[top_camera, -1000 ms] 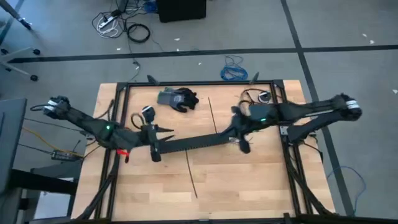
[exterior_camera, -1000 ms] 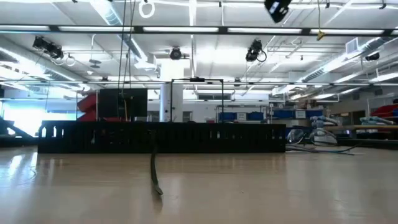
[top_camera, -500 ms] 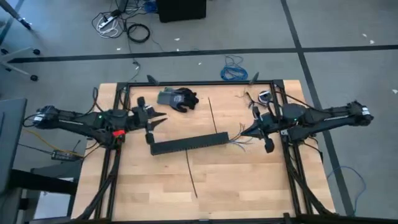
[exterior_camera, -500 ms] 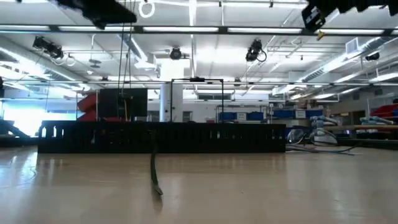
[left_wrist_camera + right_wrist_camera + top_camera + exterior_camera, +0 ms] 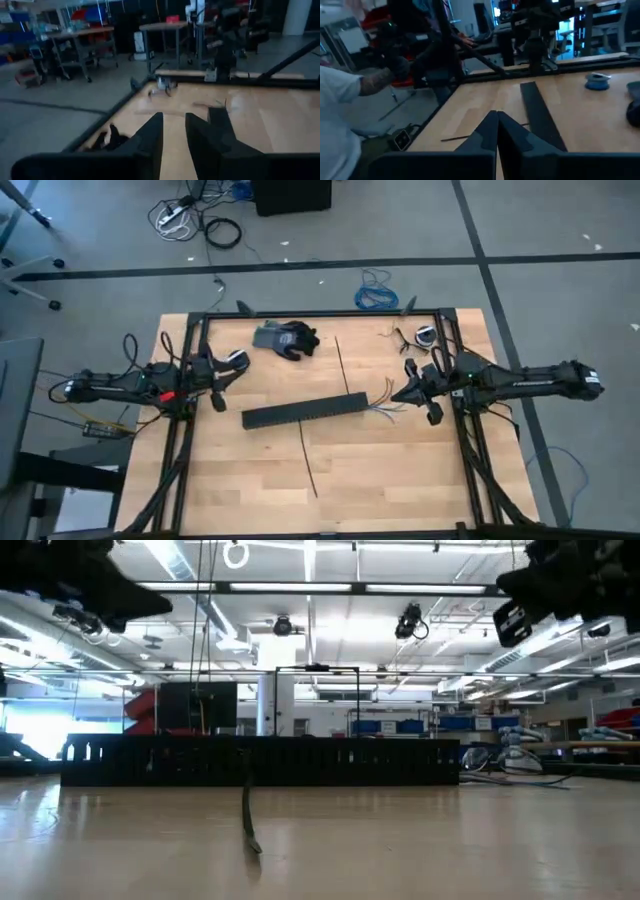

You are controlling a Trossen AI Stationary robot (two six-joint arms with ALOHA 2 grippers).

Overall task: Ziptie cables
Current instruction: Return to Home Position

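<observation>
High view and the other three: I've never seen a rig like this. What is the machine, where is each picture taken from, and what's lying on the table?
The machine is two dark robot arms at a wooden table. The high view looks straight down: left arm at the left edge, right arm at the right. The low view looks level across the tabletop. Each wrist view looks forward past that arm's own fingers. The left pincer is open, the right pincer shut; neither holds anything. On the table lie a long black cable duct with thin cables fanning from its end nearer the right arm, two thin black zipties, one on each side of the duct, and gloves.
</observation>
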